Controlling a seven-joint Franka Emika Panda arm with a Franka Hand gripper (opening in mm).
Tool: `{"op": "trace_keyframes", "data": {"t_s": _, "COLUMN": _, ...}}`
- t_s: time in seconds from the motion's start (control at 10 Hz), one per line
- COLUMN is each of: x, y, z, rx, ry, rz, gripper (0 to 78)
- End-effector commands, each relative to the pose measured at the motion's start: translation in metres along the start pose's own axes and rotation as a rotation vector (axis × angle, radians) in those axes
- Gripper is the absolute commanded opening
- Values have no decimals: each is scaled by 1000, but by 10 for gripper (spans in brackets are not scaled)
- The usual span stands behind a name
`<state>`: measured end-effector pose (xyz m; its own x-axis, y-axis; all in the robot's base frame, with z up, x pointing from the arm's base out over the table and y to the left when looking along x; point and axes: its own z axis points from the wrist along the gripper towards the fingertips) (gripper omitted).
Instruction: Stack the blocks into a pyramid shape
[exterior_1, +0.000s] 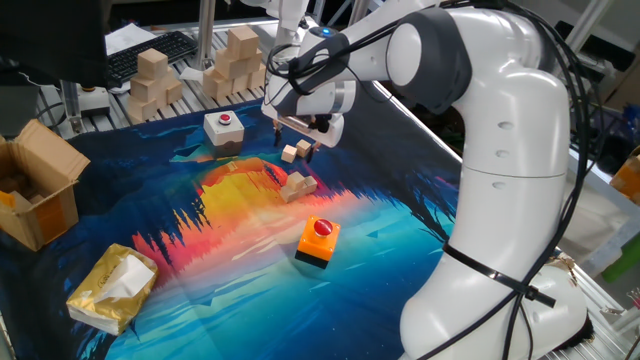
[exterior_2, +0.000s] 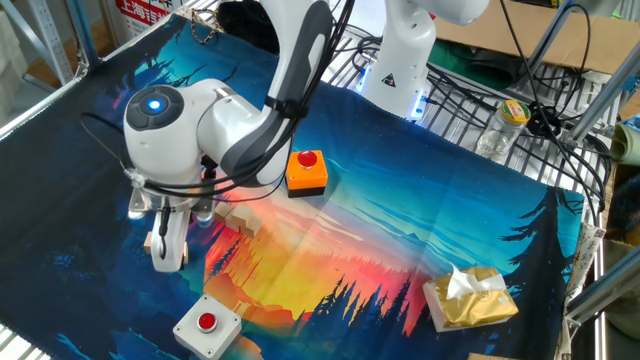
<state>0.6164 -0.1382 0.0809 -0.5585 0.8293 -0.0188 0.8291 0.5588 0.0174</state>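
Observation:
Two tiny tan blocks (exterior_1: 290, 153) (exterior_1: 303, 148) lie side by side on the colourful cloth (exterior_1: 400, 215). A small cluster of several blocks (exterior_1: 297, 185) sits just in front of them; the same cluster of blocks (exterior_2: 240, 216) shows in the other fixed view, partly behind the arm. My gripper (exterior_1: 302, 132) hangs just above the two loose blocks. Its fingers are apart and hold nothing. In the other fixed view the gripper (exterior_2: 180, 232) points down at the cloth with its long white housing in front.
A white box with a red button (exterior_1: 224, 128) stands left of the gripper and an orange button box (exterior_1: 318, 240) nearer the front. A cardboard box (exterior_1: 35, 190), a yellow tissue pack (exterior_1: 110, 290) and piles of large wooden blocks (exterior_1: 235, 60) stand around the cloth.

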Motion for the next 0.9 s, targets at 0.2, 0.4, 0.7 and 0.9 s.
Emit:
{"op": "trace_keyframes", "data": {"t_s": 0.2, "x": -5, "y": 4, "z": 0, "rx": -8, "ry": -1, "rz": -42, "gripper": 775}}
{"op": "trace_keyframes", "data": {"t_s": 0.4, "x": -5, "y": 5, "z": 1, "rx": -7, "ry": -2, "rz": -47, "gripper": 11}}
{"op": "trace_keyframes", "data": {"t_s": 0.7, "x": -5, "y": 5, "z": 1, "rx": -7, "ry": -2, "rz": -47, "gripper": 11}}
{"op": "trace_keyframes", "data": {"t_s": 0.9, "x": -5, "y": 5, "z": 1, "rx": -7, "ry": -2, "rz": -47, "gripper": 11}}
